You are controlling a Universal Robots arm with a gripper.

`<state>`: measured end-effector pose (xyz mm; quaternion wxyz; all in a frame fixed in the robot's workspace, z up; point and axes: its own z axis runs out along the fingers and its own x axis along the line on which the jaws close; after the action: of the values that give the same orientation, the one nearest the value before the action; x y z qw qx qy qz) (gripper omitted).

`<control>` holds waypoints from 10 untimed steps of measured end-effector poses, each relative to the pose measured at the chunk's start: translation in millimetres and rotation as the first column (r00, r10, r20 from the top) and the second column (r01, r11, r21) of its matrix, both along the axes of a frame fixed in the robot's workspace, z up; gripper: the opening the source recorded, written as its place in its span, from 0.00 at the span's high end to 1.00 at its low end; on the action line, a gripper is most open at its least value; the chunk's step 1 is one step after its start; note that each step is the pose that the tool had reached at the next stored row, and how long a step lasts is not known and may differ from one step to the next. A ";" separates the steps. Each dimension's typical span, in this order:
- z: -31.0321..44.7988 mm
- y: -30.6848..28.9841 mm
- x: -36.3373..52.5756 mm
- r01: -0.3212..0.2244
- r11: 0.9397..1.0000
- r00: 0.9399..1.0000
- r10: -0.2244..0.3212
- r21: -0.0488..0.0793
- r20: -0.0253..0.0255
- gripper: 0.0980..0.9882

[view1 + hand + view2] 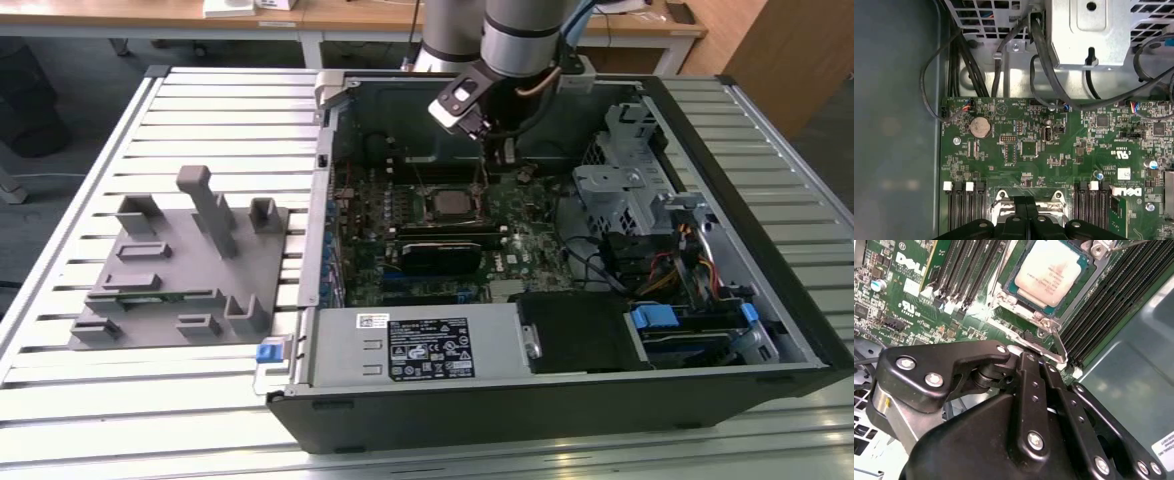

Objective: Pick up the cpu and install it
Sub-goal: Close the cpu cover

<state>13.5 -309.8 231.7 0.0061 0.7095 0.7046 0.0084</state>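
cpu (1049, 271) lies flat in the socket (1003, 300) on the motherboard (1029, 150), silver top up, green rim showing, inside the open computer case (534, 425). In the exterior view the cpu (447, 205) is the pale square mid-board. The gripper (1035, 360) is clenched, its fingers pressed together with nothing between them, grasping nothing. In the second wrist view its tip is just beside the socket's metal frame and the wire lever (1056, 342); can't tell if it touches. In the first wrist view the gripper (1026, 202) covers the middle of the socket, with frame corners on both sides and memory slots (961, 210) flanking. A coin cell (980, 127) sits on the board, well apart from the gripper. In the exterior view the arm reaches down into the case, gripper (498, 158) near the cpu. A grey fixture (174, 270) sits on the slatted desk (80, 420), on the exterior view's left of the case
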 end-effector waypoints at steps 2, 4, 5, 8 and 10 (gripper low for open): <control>-0.8 0.0 -2.9 0.000 1.000 1.000 0.000 0.000 0.000 0.99; -1.8 0.0 -5.9 0.000 1.000 1.000 0.000 0.000 0.000 0.99; -2.4 0.0 -7.8 0.000 1.000 1.000 0.000 0.000 0.000 0.99; -3.9 0.0 -15.5 0.000 1.000 1.000 0.000 0.000 0.000 0.99; -4.7 0.0 -21.9 0.000 1.000 1.000 0.000 0.000 0.000 0.99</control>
<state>-8.5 -309.8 227.0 0.0061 0.7095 0.7046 0.0084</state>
